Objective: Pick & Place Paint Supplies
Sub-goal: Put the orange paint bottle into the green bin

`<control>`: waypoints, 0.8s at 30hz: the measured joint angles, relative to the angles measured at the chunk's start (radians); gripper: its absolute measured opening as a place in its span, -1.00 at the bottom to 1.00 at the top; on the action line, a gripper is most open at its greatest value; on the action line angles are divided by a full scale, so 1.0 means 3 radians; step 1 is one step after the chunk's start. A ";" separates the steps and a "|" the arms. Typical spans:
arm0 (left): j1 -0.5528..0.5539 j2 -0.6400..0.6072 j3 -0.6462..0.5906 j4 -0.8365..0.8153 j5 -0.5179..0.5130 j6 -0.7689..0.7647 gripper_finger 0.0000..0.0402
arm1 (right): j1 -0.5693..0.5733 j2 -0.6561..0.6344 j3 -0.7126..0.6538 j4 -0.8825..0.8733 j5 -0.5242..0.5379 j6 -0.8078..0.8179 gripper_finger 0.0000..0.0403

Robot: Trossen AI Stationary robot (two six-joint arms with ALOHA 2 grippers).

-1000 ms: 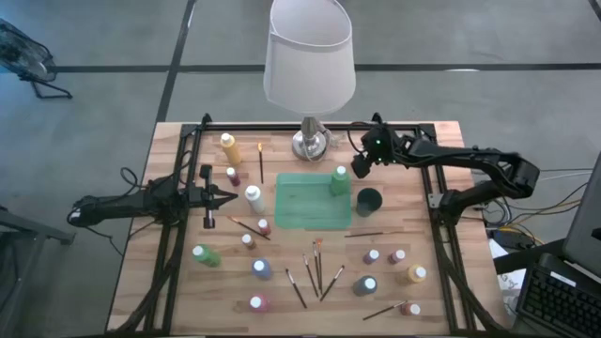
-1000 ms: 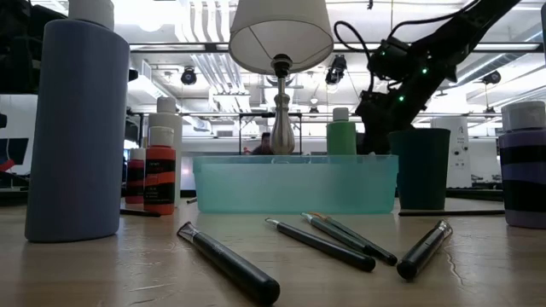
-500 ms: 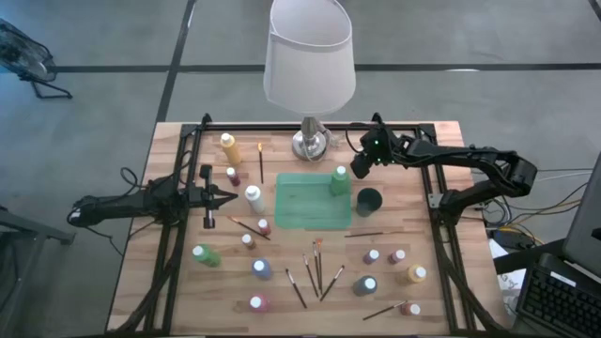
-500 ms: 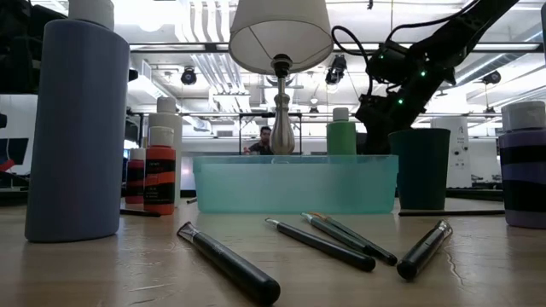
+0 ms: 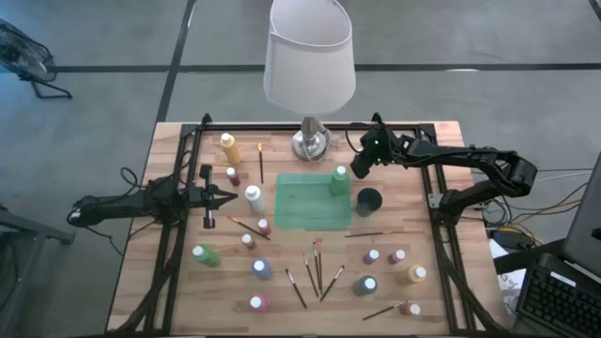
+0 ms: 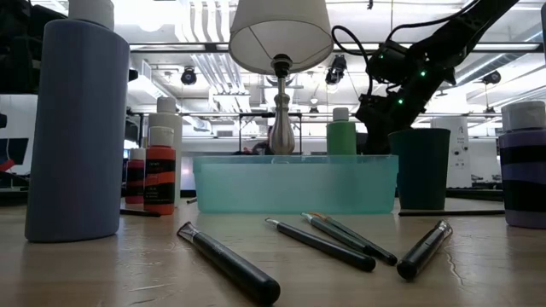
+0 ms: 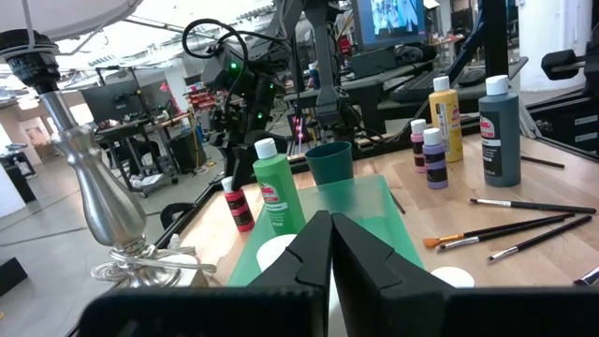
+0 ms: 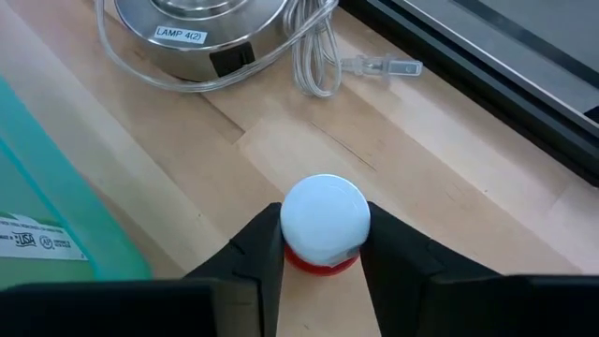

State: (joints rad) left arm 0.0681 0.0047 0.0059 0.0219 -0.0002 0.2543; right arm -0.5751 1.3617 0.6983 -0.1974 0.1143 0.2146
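My right gripper (image 5: 360,169) (image 8: 325,223) is beyond the far right corner of the teal tray (image 5: 282,202), above a small red paint bottle (image 7: 237,204) that it hides in the high view. A green bottle (image 5: 339,180) stands upright in the tray's far right corner. My left gripper (image 5: 230,197) waits shut at the table's left, pointing at a white bottle (image 5: 254,197). Several brushes (image 5: 316,268) lie flat near the front edge among other white-capped bottles. My right gripper comes from above, pointing down, and has the red bottle's white cap (image 8: 325,215) pinched between its two fingers (image 8: 265,245), one on each side. The bottle stands upright with its base on the wood (image 7: 242,225) beside the tray.
The lamp's silver base (image 5: 310,143) and its coiled cord (image 8: 318,56) sit just beyond the right gripper. A dark green cup (image 5: 369,200) stands right of the tray. Yellow and maroon bottles (image 5: 228,145) and a brush occupy the far left; black frame rails edge the table.
The right arm's elbow has drawn in slightly and the arm has dipped a little over the red bottle, then held still. Its fingers have closed on the cap; nothing else has moved.
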 joint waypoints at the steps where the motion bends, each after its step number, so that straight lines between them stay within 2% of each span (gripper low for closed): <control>1: 0.0000 0.0000 0.0000 0.0000 -0.0001 0.0000 -0.92 | 0.0000 0.0000 0.0000 0.0000 0.0001 0.0002 -0.47; 11: 0.0001 0.0000 0.0000 0.0000 -0.0001 0.0000 -0.92 | 0.0003 -0.0184 0.0000 -0.0028 0.0001 0.0047 -0.47; 24: 0.0001 0.0000 0.0000 0.0000 -0.0001 0.0000 -0.92 | 0.0004 -0.1213 0.0003 -0.0394 0.0062 0.0171 -0.47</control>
State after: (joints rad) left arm 0.0684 0.0048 0.0059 0.0219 -0.0006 0.2543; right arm -0.5739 0.9977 0.6991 -0.3155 0.1330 0.2660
